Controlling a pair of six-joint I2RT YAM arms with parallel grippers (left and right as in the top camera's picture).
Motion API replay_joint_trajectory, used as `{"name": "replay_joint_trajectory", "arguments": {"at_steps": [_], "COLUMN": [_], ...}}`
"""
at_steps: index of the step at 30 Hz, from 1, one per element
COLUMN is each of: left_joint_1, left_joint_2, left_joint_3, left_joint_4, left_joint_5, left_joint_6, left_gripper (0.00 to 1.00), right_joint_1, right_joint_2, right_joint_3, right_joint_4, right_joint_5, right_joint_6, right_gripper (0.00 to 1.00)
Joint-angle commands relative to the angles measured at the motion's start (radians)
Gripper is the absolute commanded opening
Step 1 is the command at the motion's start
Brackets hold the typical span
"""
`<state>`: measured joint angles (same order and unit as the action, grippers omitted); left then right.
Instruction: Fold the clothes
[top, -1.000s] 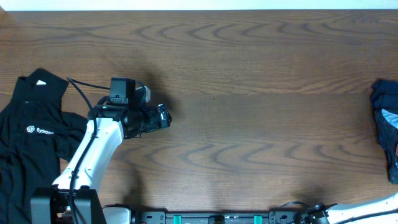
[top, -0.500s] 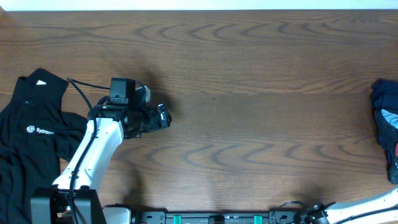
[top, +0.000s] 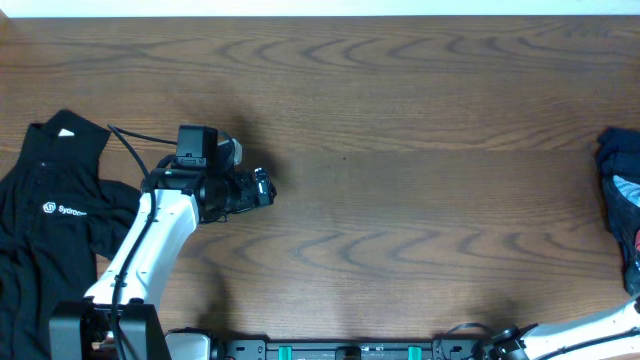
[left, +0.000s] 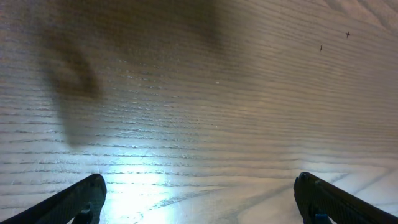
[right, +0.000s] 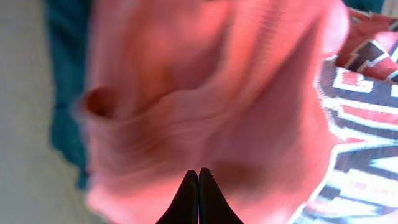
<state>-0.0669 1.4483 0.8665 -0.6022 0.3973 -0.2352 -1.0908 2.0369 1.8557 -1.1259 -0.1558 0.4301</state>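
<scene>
The clothes (top: 45, 250) lie split between the two ends of your surface (top: 400, 120). At the far left of the overhead view the black collared shirt (top: 50, 200) is spread out, collar toward the top, part of it running off the frame edge.

Just right of it, your left end effector (top: 262, 187) hangs over bare wood with its fingers at full spread and nothing between them. It looks parked there, clear of the middle where a garment would be laid. The left wrist view confirms this, with only wood grain between the two finger tips (left: 84, 199).

At the right edge a dark pile (top: 618, 185) shows in the overhead view. Your right end effector is outside that view, with only its arm (top: 600, 335) entering at the lower right. The right wrist view supplies what the overhead cannot. The right end effector (right: 198, 183) is closed, tips pressed together against the coral-red T-shirt (right: 205, 99). White-outlined lettering (right: 367, 124) sits at the right and blue cloth (right: 62, 62) at the left. You cannot tell through the blur whether a fold is pinched, but the pose suggests a pick from the pile.
</scene>
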Motion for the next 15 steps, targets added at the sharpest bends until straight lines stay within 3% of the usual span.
{"name": "replay_joint_trajectory", "arguments": {"at_steps": [1, 9, 15], "left_joint_1": [0.005, 0.005, 0.005], "left_joint_2": [-0.004, -0.004, -0.004], "left_joint_3": [0.013, 0.013, 0.013], "left_joint_4": [0.001, 0.012, 0.013], "left_joint_5": [0.010, 0.010, 0.010], "left_joint_6": [0.017, 0.017, 0.017], "left_gripper": [0.98, 0.98, 0.98], "right_joint_1": [-0.026, -0.005, 0.050], "right_joint_2": [-0.021, -0.020, -0.021], "right_joint_3": [-0.070, -0.212, -0.211], "right_joint_4": [0.042, 0.201, 0.224], "right_joint_5": [0.040, 0.063, 0.027], "right_joint_6": [0.015, -0.019, -0.069], "right_gripper": [0.01, 0.01, 0.01]}}
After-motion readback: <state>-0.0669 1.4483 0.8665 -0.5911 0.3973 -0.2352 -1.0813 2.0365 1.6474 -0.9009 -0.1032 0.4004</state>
